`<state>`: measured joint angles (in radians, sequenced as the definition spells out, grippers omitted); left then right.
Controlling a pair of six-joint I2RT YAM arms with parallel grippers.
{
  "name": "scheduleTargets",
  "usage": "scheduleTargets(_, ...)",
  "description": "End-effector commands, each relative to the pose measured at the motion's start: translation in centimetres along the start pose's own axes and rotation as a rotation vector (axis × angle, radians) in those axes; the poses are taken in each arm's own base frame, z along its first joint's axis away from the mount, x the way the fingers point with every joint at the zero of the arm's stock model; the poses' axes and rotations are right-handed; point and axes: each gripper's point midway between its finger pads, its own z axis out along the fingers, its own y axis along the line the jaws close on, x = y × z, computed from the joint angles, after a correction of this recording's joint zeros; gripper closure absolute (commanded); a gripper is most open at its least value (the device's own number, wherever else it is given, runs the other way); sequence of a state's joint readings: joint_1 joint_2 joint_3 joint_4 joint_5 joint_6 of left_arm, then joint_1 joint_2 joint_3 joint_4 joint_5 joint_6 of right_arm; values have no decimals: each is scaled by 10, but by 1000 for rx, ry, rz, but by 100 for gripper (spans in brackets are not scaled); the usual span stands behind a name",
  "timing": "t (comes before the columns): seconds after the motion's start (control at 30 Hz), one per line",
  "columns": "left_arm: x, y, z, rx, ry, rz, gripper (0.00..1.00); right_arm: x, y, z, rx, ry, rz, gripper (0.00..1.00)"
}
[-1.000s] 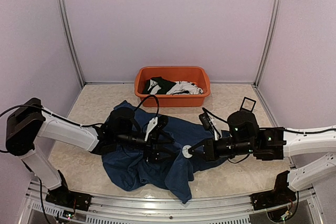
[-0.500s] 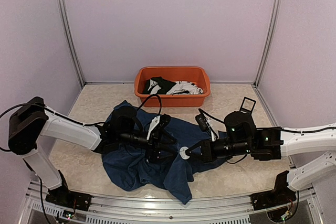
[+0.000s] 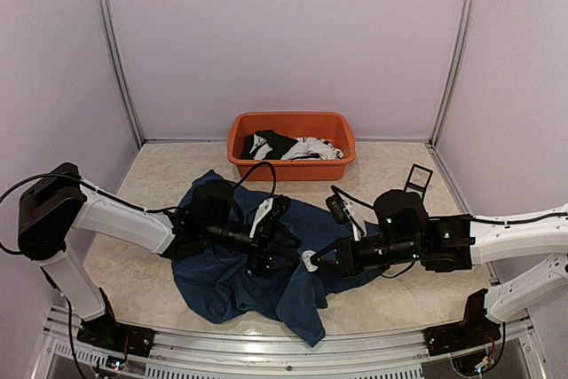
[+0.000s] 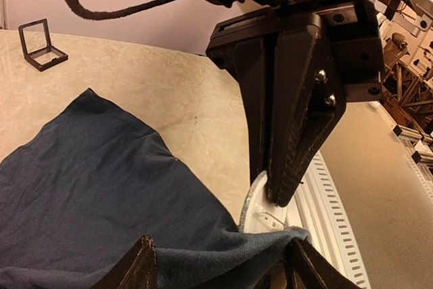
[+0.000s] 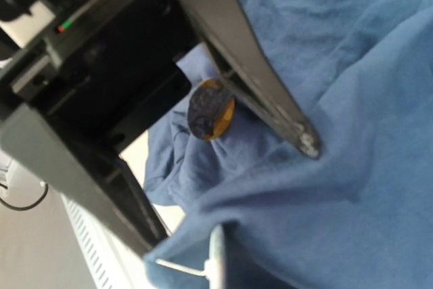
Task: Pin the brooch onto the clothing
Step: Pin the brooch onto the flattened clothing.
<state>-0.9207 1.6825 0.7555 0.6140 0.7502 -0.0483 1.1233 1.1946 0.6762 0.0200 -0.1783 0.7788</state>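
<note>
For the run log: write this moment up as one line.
step: pinning | right jaws: shut on brooch at T-shirt edge | left jaws: open, straddling fabric

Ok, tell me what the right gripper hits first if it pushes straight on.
The shirt: the right gripper, shut on the brooch, points at the fold lying between the left gripper's open jaws. The brooch looks almost against the cloth, though depth is hard to judge.

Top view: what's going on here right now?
The right tool is shut on the white brooch, holding it at the edge of the navy shirt on the table. The left tool stands open with a fold of that shirt between its fingers. The brooch is not yet pinned.
</note>
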Motion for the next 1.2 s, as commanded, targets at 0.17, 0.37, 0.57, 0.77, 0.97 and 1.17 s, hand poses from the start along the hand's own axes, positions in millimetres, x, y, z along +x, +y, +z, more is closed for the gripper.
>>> scheduleTargets(0.17,-8,2,4,-3,-25,15,40,-6,26,6,-84,-8,-30,100)
scheduleTargets(0.37,-8,2,4,-5,-29,14,43,-11,31,3,-104,-33,-26,100)
scheduleTargets(0.57,-7,1,5,1,-21,5,47,-13,33,-1,-111,-42,-27,100)
scheduleTargets(0.77,-3,0,7,13,-12,-11,50,-14,44,-4,-133,-48,-50,100)
scheduleTargets(0.97,0,-1,8,26,3,-28,54,-17,57,-5,-133,-50,-95,100)
scheduleTargets(1.17,-2,1,7,13,3,-28,54,-13,61,2,-118,-23,-117,100)
